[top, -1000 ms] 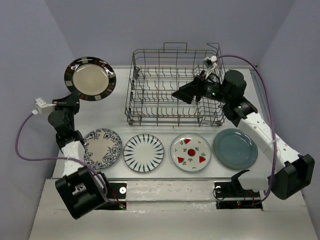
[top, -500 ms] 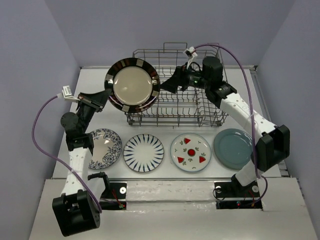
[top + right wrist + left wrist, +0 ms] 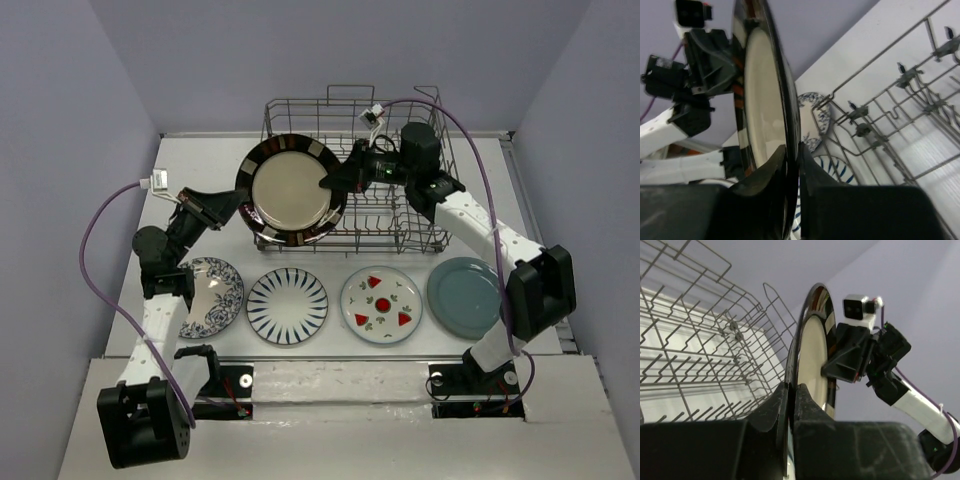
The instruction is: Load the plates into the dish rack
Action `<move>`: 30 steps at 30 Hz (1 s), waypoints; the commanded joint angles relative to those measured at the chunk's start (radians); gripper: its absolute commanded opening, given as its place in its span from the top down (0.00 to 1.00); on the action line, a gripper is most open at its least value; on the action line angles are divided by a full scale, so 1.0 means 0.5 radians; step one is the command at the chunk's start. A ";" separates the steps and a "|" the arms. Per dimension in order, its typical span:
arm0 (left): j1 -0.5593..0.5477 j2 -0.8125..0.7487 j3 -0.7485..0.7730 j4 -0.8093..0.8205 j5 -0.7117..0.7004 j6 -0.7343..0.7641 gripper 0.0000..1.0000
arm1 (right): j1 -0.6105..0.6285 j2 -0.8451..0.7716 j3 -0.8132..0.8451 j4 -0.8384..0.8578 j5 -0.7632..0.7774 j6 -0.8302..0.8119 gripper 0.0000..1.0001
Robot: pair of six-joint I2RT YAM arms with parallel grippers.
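- The dark plate [image 3: 292, 190] stood up on its edge, over the front left part of the dish rack [image 3: 420, 235].
- The left pincer [image 3: 237, 207] was shut tight on the plate's outer rim.
- The right pincer [image 3: 325, 183] pinched the other rim, from over the rack's middle.
- I think the plate's slot lay right below it.

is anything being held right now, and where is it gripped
The dark glossy plate is held by both: the left gripper pinches its left rim, and the right gripper pinches the opposite rim.

Glossy dark plate [image 3: 292, 190] (its rim mirror-bright) over the grey metal-wire dish rack [image 3: 420, 226].
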 commanded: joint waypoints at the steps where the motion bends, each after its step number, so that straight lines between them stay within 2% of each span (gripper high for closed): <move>1: -0.008 -0.084 0.041 0.248 0.049 -0.072 0.78 | 0.011 -0.083 -0.036 0.246 -0.067 0.154 0.93; 3: -0.017 -0.084 0.108 0.122 0.147 0.078 0.59 | 0.011 -0.153 -0.039 0.224 0.052 0.163 0.93; 4: -0.047 -0.097 0.130 -0.021 0.168 0.136 0.41 | 0.011 -0.178 -0.033 0.197 0.111 0.142 0.93; 6: -0.112 -0.130 0.188 -0.206 0.166 0.393 0.26 | 0.011 -0.242 0.052 0.005 0.355 0.093 0.93; 8: -0.210 -0.188 0.240 -0.493 0.099 0.590 0.04 | -0.029 -0.267 0.117 -0.116 0.525 0.019 0.93; 9: -0.277 -0.207 0.259 -0.586 0.065 0.761 0.01 | -0.029 -0.282 0.144 -0.210 0.696 0.004 0.93; 13: -0.452 -0.308 0.391 -1.022 -0.193 1.166 0.01 | -0.139 -0.298 0.273 -0.404 1.120 -0.024 0.93; 16: -0.685 -0.464 0.504 -1.429 -0.570 1.473 0.01 | -0.158 -0.298 0.359 -0.521 1.558 -0.112 0.93; 17: -0.752 -0.495 0.523 -1.485 -0.677 1.541 0.01 | -0.158 -0.286 0.387 -0.546 1.681 -0.143 0.93; 18: -0.914 -0.529 0.544 -1.538 -0.882 1.603 0.01 | -0.158 -0.273 0.442 -0.585 1.940 -0.183 0.93; 21: -1.236 -0.624 0.553 -1.709 -1.244 1.808 0.01 | -0.158 -0.172 0.580 -0.635 2.349 -0.312 0.93; 23: -1.363 -0.664 0.529 -1.756 -1.471 1.894 0.01 | -0.158 -0.065 0.666 -0.650 2.540 -0.395 0.93; 24: -1.461 -0.676 0.514 -1.808 -1.536 1.907 0.01 | -0.158 -0.028 0.763 -0.656 2.590 -0.426 0.93; 26: -1.520 -0.686 0.492 -1.814 -1.629 1.919 0.01 | -0.158 0.043 0.868 -0.659 2.676 -0.517 0.93; 30: -1.526 -0.664 0.489 -1.823 -1.611 1.925 0.01 | -0.158 0.287 1.163 -0.668 2.905 -0.778 0.93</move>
